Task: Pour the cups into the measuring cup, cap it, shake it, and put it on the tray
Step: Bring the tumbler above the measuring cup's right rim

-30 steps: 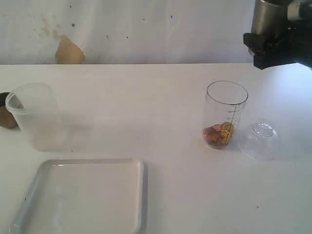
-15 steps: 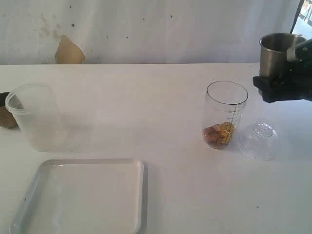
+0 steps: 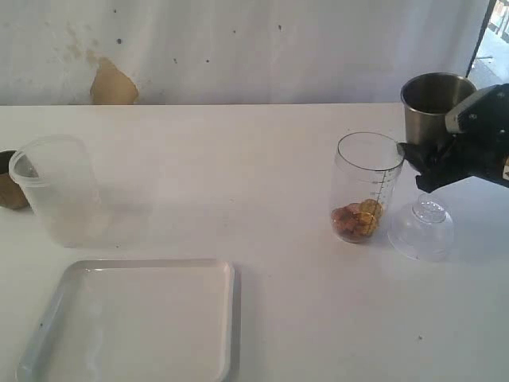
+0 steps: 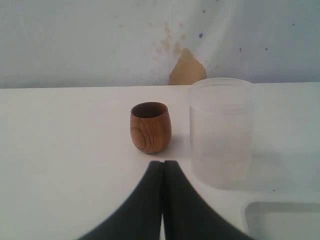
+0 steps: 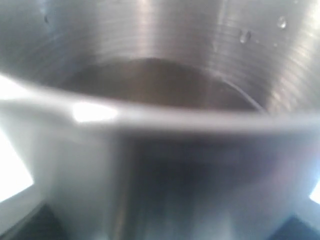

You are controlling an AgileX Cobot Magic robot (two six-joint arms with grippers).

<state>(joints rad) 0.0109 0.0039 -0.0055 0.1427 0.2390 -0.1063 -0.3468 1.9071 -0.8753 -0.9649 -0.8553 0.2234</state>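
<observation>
The clear measuring cup point(image 3: 367, 187) stands upright on the table with brown and yellow pieces in its bottom. Its clear dome cap point(image 3: 422, 229) lies just to its right. My right gripper point(image 3: 433, 155) is shut on the steel tumbler point(image 3: 435, 102), holding it upright just right of the measuring cup's rim. That tumbler point(image 5: 160, 100) fills the right wrist view, with droplets on its inner wall. The wooden cup point(image 4: 150, 127) stands in front of my left gripper point(image 4: 163, 164), which is shut and empty. The white tray point(image 3: 135, 322) lies at the front left.
A frosted plastic cup point(image 3: 57, 191) stands behind the tray, with the wooden cup point(image 3: 8, 191) at the left edge beside it. In the left wrist view that frosted cup point(image 4: 220, 132) stands close beside the wooden cup, and a corner of the tray point(image 4: 280, 220) shows.
My right gripper has come down and moved left with the steel tumbler, from the upper right corner to beside the measuring cup's rim. Nothing else has moved.
</observation>
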